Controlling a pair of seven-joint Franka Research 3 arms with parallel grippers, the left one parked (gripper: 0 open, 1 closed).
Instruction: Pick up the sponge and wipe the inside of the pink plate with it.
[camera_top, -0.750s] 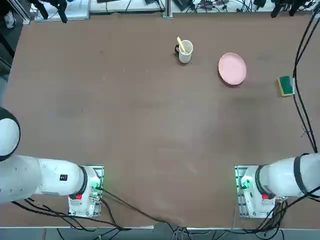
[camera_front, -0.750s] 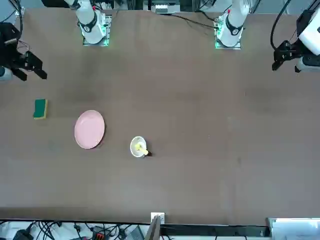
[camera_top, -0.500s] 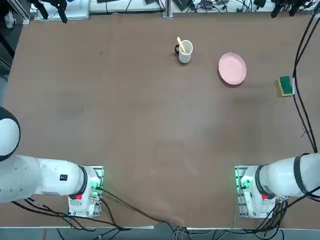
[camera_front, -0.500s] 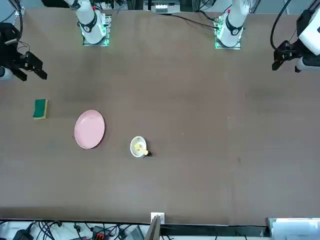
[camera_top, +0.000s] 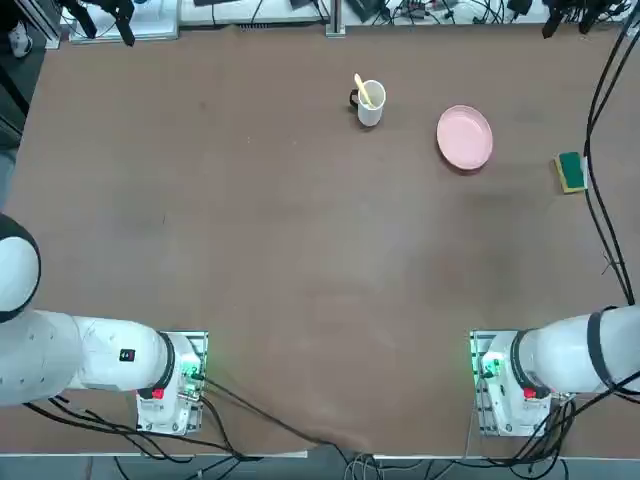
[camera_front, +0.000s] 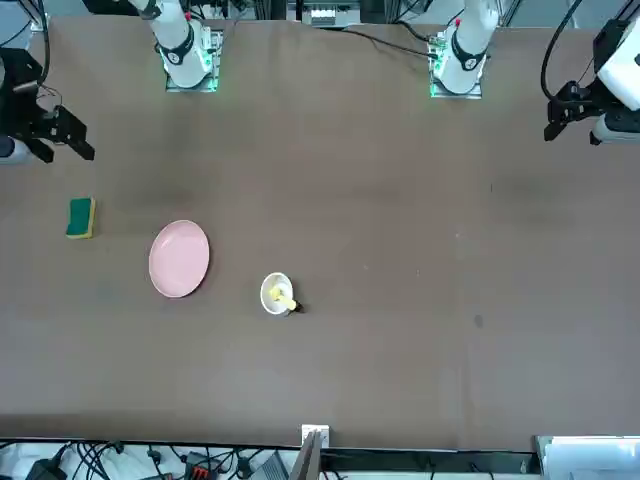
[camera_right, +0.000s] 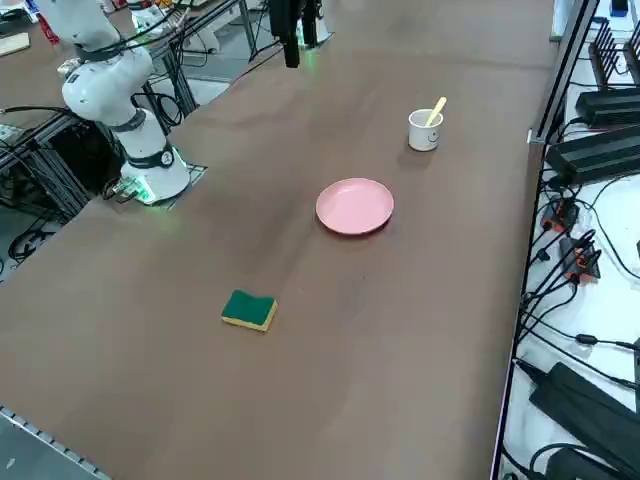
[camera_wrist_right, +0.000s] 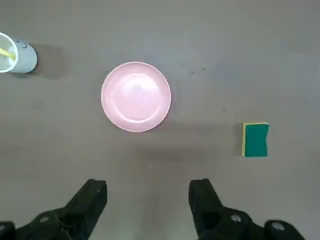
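The wrist view shows the right gripper (camera_wrist_right: 148, 200), its black fingers spread apart and empty, high above the brown tabletop (camera_top: 300, 220). There the sponge (camera_wrist_right: 255, 140), a green-topped yellow block, lies apart from the smooth round pink plate (camera_wrist_right: 136, 96). A white mug (camera_right: 424, 130) with a yellow stick stands nearer the far edge.

White mug (camera_top: 370, 103) with yellow stick (camera_top: 362, 88)

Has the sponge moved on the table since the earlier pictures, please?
No. The sponge lies in the same spot beside the pink plate, both unmoved. The open right gripper hangs above, holding nothing.
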